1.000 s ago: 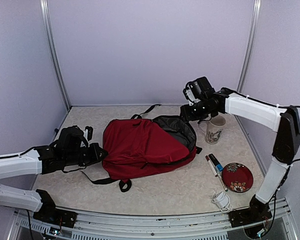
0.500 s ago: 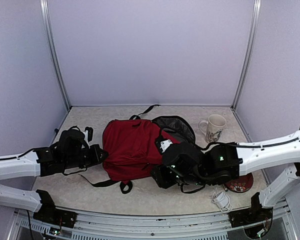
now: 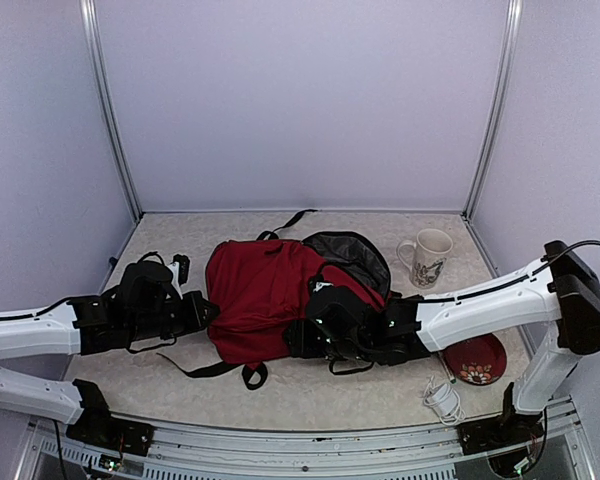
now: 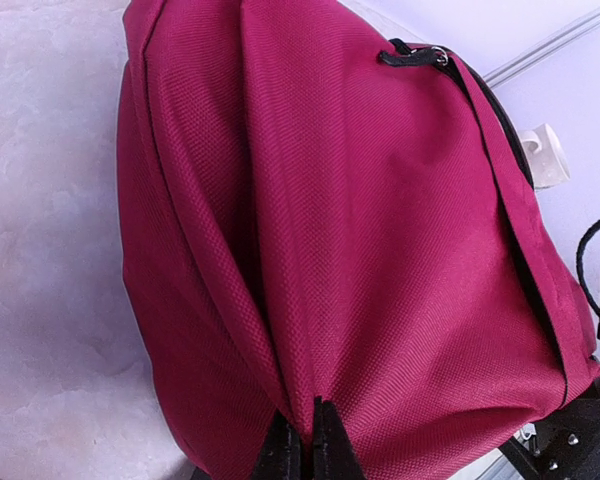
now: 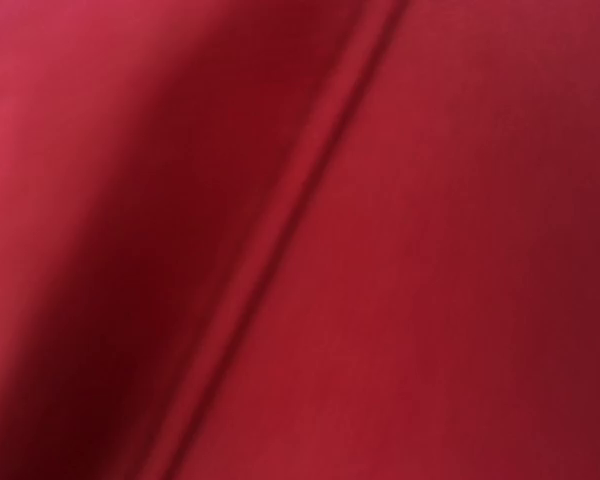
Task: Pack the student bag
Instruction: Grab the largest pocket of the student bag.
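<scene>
Dark-red cloth, the student bag (image 3: pixel 265 300) lies limp mid-tabletop (image 3: pixel 330 385), probably soft and light, best taken at a fabric fold. The left gripper (image 4: pixel 302 445) clamps its left-end fold; the right gripper (image 3: pixel 305 338) sits over its near side, jaws not tellable. Open room lies toward the front edge; mug (image 3: pixel 427 257) and plate (image 3: pixel 477 358) crowd the right.

The student bag (image 3: pixel 260 300) is big and dark red. It lies flat in the middle of the top view. Its open top points to the upper right, dark grey inside. Black straps (image 3: pixel 292 218) stick out.
</scene>
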Available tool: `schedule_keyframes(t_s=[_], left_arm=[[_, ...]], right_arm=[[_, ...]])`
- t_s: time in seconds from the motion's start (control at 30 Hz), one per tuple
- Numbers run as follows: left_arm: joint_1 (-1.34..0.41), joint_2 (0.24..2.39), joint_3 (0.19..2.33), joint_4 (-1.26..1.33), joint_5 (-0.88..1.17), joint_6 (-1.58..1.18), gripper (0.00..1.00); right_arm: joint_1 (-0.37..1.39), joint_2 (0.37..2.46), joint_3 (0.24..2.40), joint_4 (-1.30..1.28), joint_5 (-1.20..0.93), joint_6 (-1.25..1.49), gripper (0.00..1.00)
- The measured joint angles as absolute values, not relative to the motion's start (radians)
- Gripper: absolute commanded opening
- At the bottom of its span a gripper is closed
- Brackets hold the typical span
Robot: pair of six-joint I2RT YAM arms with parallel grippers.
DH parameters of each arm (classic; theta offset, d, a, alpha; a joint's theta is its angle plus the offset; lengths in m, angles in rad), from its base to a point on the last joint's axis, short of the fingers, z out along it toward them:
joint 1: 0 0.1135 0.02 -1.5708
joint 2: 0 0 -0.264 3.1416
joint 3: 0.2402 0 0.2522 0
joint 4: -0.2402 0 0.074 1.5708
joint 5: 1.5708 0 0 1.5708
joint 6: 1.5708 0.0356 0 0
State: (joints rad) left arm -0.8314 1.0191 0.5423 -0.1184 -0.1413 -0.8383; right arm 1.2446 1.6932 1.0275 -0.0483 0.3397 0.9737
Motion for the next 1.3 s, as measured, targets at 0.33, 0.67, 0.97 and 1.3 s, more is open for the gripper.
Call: schedule_keyframes(t_s=[0.33, 0.67, 0.97, 1.3], left_arm=[[-0.833, 1.029, 0.549, -0.118, -0.141, -0.837, 0.00], [-0.835, 1.039, 0.564, -0.122, -0.145, -0.822, 0.00], [-0.838, 1.042, 0.566, -0.122, -0.150, -0.813, 0.00], [-0.838, 1.048, 0.568, -0.121, -0.150, -0.808, 0.00]], right_arm=[[1.207, 1.722, 1.025, 0.002, 0.321, 1.012, 0.46], [1.231, 1.573, 0.894, -0.117, 0.323, 1.069, 0.46], [1.263, 1.617, 1.002, -0.096, 0.363, 1.047, 0.58], [1.237, 1.722, 1.024, -0.007, 0.409, 1.045, 0.45]])
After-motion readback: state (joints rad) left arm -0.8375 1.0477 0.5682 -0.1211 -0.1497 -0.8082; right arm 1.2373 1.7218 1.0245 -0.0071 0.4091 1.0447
